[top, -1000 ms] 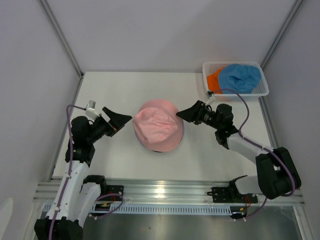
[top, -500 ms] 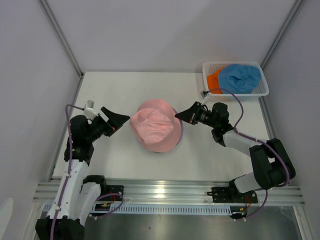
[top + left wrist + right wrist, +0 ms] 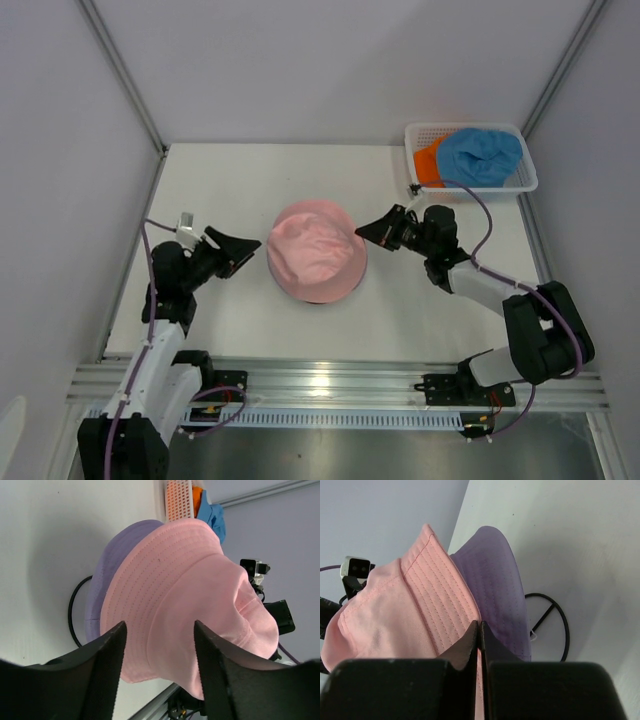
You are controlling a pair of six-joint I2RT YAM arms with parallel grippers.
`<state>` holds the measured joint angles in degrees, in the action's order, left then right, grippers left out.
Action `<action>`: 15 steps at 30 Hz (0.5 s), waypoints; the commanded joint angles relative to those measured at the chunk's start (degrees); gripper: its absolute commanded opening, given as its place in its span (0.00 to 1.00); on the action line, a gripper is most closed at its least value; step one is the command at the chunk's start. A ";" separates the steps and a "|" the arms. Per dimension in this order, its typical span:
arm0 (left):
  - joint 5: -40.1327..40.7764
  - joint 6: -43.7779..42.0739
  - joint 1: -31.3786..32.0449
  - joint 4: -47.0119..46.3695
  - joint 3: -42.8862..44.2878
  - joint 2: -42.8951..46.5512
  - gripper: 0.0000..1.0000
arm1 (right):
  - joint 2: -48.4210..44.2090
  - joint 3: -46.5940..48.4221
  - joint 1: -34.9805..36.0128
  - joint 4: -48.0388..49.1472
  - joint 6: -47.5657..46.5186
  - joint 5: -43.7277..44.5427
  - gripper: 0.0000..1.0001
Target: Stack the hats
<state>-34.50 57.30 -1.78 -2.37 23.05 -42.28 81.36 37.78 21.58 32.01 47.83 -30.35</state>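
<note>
The pink hat (image 3: 315,262) sat over the lavender hat (image 3: 107,580) on the table (image 3: 220,180). The blue hat (image 3: 480,155) and orange hat (image 3: 428,162) lay in a basket (image 3: 460,127) beyond its right brim. The right tool (image 3: 362,231) was nearer them, its fingers pressed together at that brim. The left tool (image 3: 255,252) stood spread at the opposite brim.

bare white table (image 3: 220,180) spans upper left and lower centre of the overhead view; the pink hat (image 3: 315,250) blocks the middle, a white basket (image 3: 470,127) the upper right.
</note>
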 commanded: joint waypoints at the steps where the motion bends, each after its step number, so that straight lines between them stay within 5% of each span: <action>1: -0.48 1.24 -0.68 -7.99 -2.30 -2.97 0.58 | 1.60 0.01 0.65 2.09 -0.37 1.70 0.00; 15: -3.38 5.02 -0.68 -24.26 -8.02 -14.14 0.53 | 4.16 -0.34 2.59 2.97 -0.99 1.96 0.00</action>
<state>-36.27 61.08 -1.80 -19.33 15.53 -56.40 84.93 37.71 23.83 32.75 47.79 -29.36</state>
